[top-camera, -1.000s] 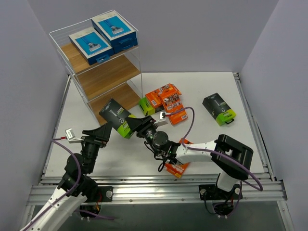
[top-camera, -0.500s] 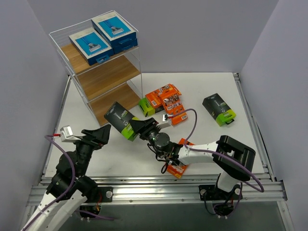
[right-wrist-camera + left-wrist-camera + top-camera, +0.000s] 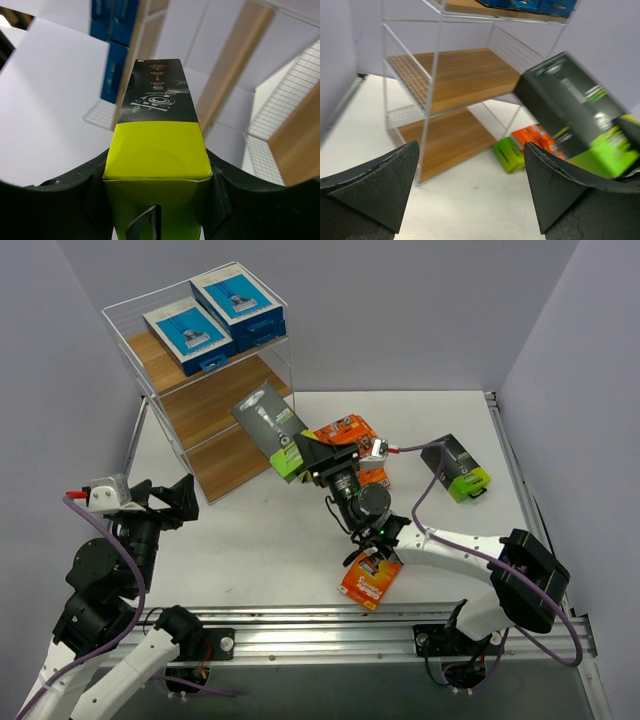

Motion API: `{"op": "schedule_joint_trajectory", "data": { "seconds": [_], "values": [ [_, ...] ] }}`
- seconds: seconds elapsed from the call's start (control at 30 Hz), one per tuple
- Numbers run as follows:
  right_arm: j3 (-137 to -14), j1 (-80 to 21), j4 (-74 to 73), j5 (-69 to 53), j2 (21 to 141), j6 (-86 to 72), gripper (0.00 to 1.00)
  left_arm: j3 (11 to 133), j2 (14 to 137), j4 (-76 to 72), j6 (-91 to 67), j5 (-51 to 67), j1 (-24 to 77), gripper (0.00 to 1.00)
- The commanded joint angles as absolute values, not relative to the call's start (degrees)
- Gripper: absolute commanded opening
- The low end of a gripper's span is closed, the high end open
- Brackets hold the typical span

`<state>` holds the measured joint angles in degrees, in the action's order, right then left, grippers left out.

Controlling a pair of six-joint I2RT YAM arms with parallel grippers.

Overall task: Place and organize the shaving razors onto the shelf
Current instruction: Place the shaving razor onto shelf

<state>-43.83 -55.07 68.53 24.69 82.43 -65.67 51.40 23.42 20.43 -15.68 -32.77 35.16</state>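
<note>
One black-and-lime pack (image 3: 268,423) sits pinched in my right gripper (image 3: 304,453), aloft near the shelf (image 3: 222,398). My left gripper (image 3: 471,150) hangs spread wide.

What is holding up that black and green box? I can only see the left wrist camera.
Observer: The right gripper is pinching the black box by its green end.
Operator: How many blue boxes are on top of the shelf?
Observer: Three. The left blue box and the right stack of two sit side by side on the top board of the shelf.
Operator: Are there more black ones?
Observer: Yes, a second black box lies on the table, far right.
</note>
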Motion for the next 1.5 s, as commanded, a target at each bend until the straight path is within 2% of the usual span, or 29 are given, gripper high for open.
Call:
{"op": "schedule_joint_trajectory", "data": {
  "seconds": [0.0,0.2,0.33,0.57,1.1,1.4,1.43,1.47],
  "values": [
    [-50.1,-52.3,84.3,21.4,79.3,-68.0,0.00,49.8,20.8,18.9,-4.2,-39.4,35.1,0.94],
    [-58.2,-47.7,73.1,15.7,81.6,-70.6,0.00,41.1,12.8,16.6,-4.0,-41.5,35.1,0.94],
    [-61.2,-46.9,70.6,14.3,83.6,-70.7,0.00,40.1,10.6,14.9,-2.8,-42.4,35.2,0.94],
    [-61.4,-46.8,73.6,13.2,86.1,-71.3,0.00,39.3,9.4,15.2,-3.2,-41.5,35.7,0.94],
    [-51.4,-46.8,83.0,13.8,86.4,-73.0,0.00,38.2,7.9,14.8,-2.4,-41.6,38.1,0.94],
    [-59.0,-44.9,78.4,11.5,91.9,-73.4,0.00,38.0,8.1,14.9,-2.5,-41.4,38.2,0.94],
    [-59.9,-44.6,77.9,10.6,92.5,-73.4,0.00,38.0,8.0,14.9,-2.4,-41.5,38.2,0.97],
    [-60.8,-44.1,77.4,10.4,93.7,-73.4,0.00,38.0,7.7,14.9,-2.3,-41.3,38.3,0.91]
  ]
}}
